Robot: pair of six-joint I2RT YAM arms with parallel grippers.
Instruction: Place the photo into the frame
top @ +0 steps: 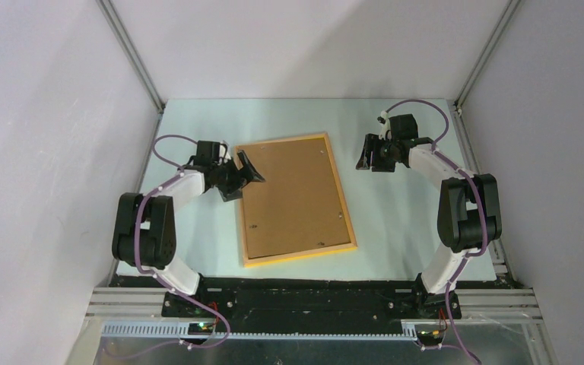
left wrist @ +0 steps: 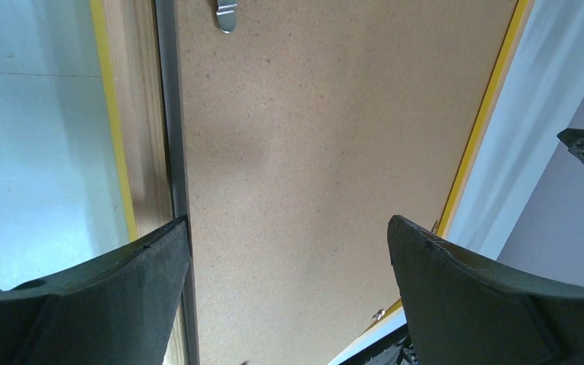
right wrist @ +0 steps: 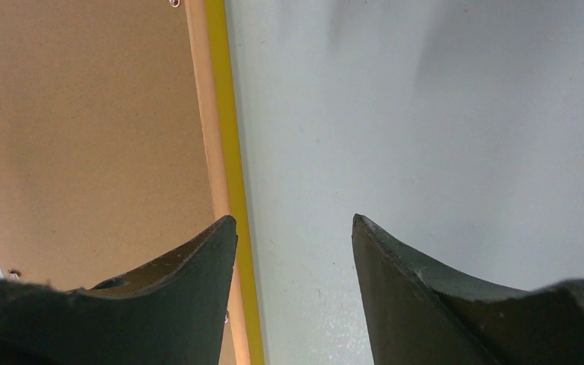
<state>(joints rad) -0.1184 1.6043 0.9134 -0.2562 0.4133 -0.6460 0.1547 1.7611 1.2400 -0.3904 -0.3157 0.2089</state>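
The yellow-orange frame (top: 341,199) lies face down in the middle of the table, with a plain brown backing board (top: 293,196) filling it. The photo is not visible in any view. My left gripper (top: 245,176) is open and empty at the frame's upper left edge; in the left wrist view the frame's edge (left wrist: 138,114) and the board (left wrist: 327,144) lie under it. My right gripper (top: 368,157) is open and empty just right of the frame's upper right corner; the right wrist view shows the frame's edge (right wrist: 220,114) beside bare table.
Small metal clips (left wrist: 227,15) sit along the backing board's edges. The pale table (top: 403,220) is walled by white panels on the left, back and right. The arm bases stand at the near edge.
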